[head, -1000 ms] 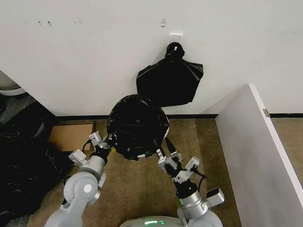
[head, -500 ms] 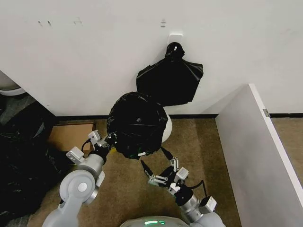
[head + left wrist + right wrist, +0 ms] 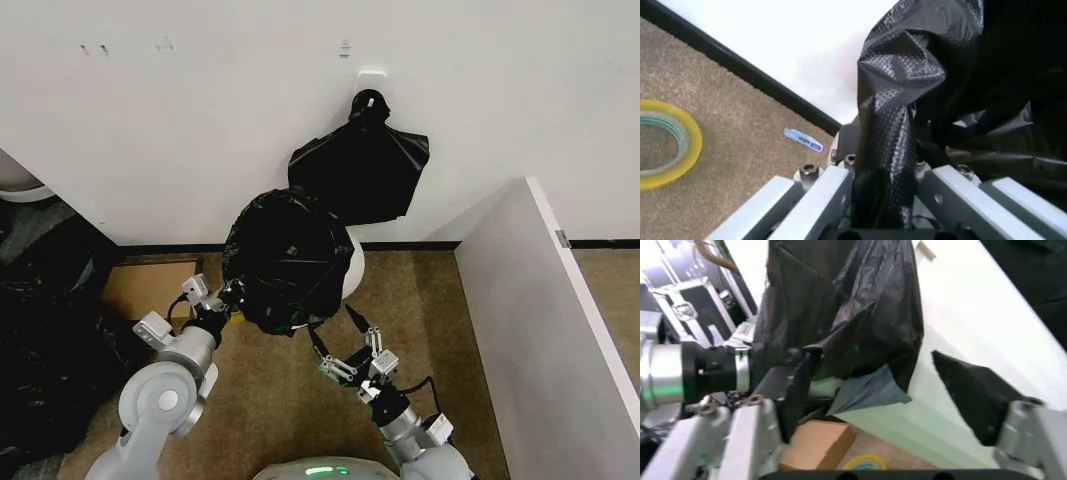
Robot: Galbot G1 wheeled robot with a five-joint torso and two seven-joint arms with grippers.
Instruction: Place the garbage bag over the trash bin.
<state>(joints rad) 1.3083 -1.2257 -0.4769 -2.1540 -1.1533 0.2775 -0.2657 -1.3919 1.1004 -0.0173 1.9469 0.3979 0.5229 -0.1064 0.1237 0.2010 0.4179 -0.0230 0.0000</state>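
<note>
The wall [image 3: 200,120] stood behind everything, with a grey partition [image 3: 530,330] at my right and brown carpet [image 3: 290,400] underfoot. A dark heap [image 3: 45,340] of black material sat far left, and a squarish knotted bag [image 3: 358,175] hung on the wall. The bag [image 3: 288,262] was draped over the bin [image 3: 352,270], covering most of it; only a white strip of the bin's right side showed past the plastic, against the wall base. A cardboard box [image 3: 150,287] lay on the floor left of the bin.

My left gripper [image 3: 228,298] was at the bag's lower left edge, fingers pressed together on a fold of the bag [image 3: 887,150], which ran down between them in the left wrist view. My right gripper [image 3: 340,340] hung just below the bag's lower right edge, fingers spread wide, holding nothing; one finger [image 3: 977,390] was apart from the plastic [image 3: 853,315] in the right wrist view.

A yellow tape roll [image 3: 667,145] and a small blue item [image 3: 802,139] lay on the carpet near the baseboard [image 3: 740,65].
</note>
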